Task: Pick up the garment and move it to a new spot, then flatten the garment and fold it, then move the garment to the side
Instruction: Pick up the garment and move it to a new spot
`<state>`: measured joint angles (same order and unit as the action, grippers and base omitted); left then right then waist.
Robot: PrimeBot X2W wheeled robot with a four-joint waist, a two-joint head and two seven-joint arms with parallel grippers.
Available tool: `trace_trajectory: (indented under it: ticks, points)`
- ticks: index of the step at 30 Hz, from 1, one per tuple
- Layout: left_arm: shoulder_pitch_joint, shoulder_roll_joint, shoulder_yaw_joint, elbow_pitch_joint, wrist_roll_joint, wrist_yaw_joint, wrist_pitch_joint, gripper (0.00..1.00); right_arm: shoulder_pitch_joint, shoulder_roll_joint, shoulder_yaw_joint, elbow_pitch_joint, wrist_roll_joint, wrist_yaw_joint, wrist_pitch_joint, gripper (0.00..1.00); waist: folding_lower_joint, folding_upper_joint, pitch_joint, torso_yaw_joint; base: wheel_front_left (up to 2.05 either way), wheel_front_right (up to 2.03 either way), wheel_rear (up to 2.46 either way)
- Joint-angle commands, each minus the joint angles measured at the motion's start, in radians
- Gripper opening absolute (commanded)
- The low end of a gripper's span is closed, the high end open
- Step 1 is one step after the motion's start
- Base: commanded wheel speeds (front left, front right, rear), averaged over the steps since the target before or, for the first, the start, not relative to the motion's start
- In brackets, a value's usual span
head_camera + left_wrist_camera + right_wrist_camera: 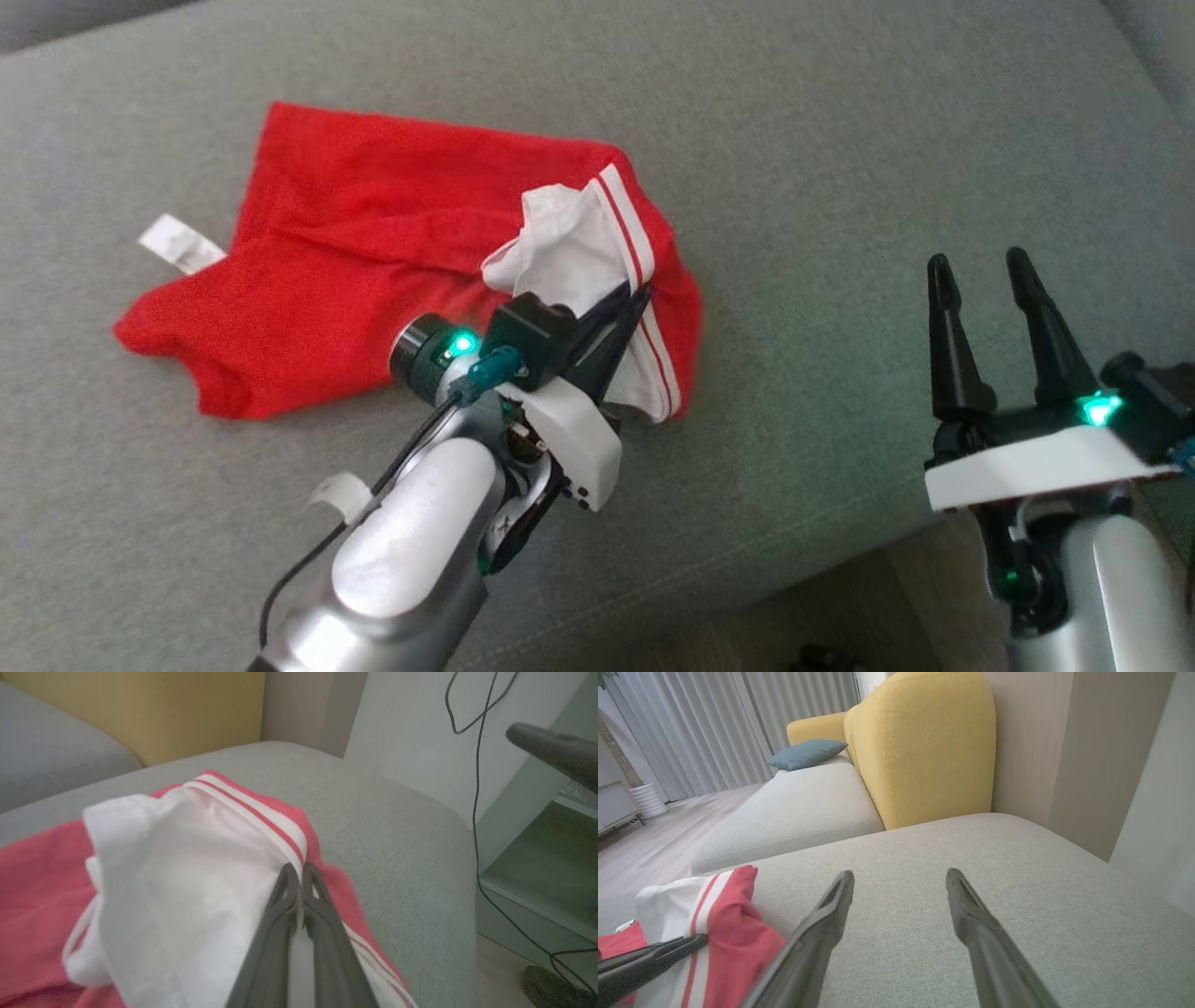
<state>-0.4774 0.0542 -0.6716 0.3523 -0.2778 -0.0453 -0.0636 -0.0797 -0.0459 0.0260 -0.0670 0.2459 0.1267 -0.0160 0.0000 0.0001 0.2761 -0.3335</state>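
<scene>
The garment (pixel 355 233) is a pair of red shorts with white lining and a white, red-striped waistband, lying crumpled on the grey sofa cushion (pixel 840 140). A white label (pixel 182 245) sticks out at its left. My left gripper (pixel 639 297) is shut on the striped waistband at the garment's right end, and that end bunches up around the tips. In the left wrist view the closed fingers (pixel 280 933) meet at the band of the garment (pixel 177 882). My right gripper (pixel 978 261) stands open over bare cushion to the right, holding nothing. In the right wrist view the garment (pixel 733 933) lies left of my right gripper (pixel 900 873).
The cushion's front edge runs at lower right, with floor (pixel 840 607) below it. A yellow sofa back (pixel 924 742) and a blue pillow (pixel 808 752) stand beyond the cushion. A black cable (pixel 476 812) hangs on the wall past the cushion's end.
</scene>
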Motion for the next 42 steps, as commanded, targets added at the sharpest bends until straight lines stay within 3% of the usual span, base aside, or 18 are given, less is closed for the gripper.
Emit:
trace_trajectory:
  ticks: [1, 2, 11, 18, 29, 34, 42]
  points:
    - [-0.058, -0.003, 0.013, -0.022, -0.011, -0.001, -0.010, 0.48, -0.040, -0.004, 0.024, -0.026, 0.007, 0.004, -0.015, 1.00, 0.0000, -0.0001, 0.032, -0.025, 0.00, 0.00, 0.00]
    - [-0.065, -0.003, 0.000, -0.012, -0.012, 0.001, -0.016, 1.00, -0.042, -0.004, 0.024, -0.020, 0.008, 0.004, -0.019, 1.00, 0.0000, -0.0001, 0.034, -0.023, 0.00, 0.00, 0.00]
    - [-0.072, -0.004, -0.061, -0.021, -0.006, 0.033, -0.110, 1.00, -0.044, -0.004, 0.013, 0.003, -0.026, 0.004, -0.011, 1.00, 0.0000, -0.0001, -0.035, 0.073, 0.00, 0.00, 0.00]
    - [-0.011, 0.062, 0.056, -0.087, -0.018, 0.154, -0.172, 1.00, -0.015, -0.004, 0.007, -0.013, -0.071, 0.004, 0.033, 1.00, 0.0000, -0.0001, -0.111, 0.203, 0.00, 0.00, 0.00]
    - [0.124, 0.177, 0.243, -0.136, -0.060, 0.269, -0.195, 1.00, 0.023, -0.004, 0.009, -0.041, -0.112, 0.004, 0.077, 1.00, 0.0000, -0.0001, -0.163, 0.325, 0.00, 0.00, 0.00]
    - [0.207, 0.229, 0.296, -0.179, -0.069, 0.286, -0.197, 1.00, 0.041, -0.004, 0.011, -0.046, -0.120, 0.004, 0.089, 1.00, 0.0000, -0.0001, -0.191, 0.345, 0.00, 0.00, 0.00]
    - [0.296, 0.258, 0.287, -0.218, -0.063, 0.286, -0.197, 1.00, 0.098, -0.004, 0.001, -0.044, -0.117, 0.004, 0.109, 1.00, 0.0000, -0.0001, -0.250, 0.347, 0.00, 0.00, 0.00]
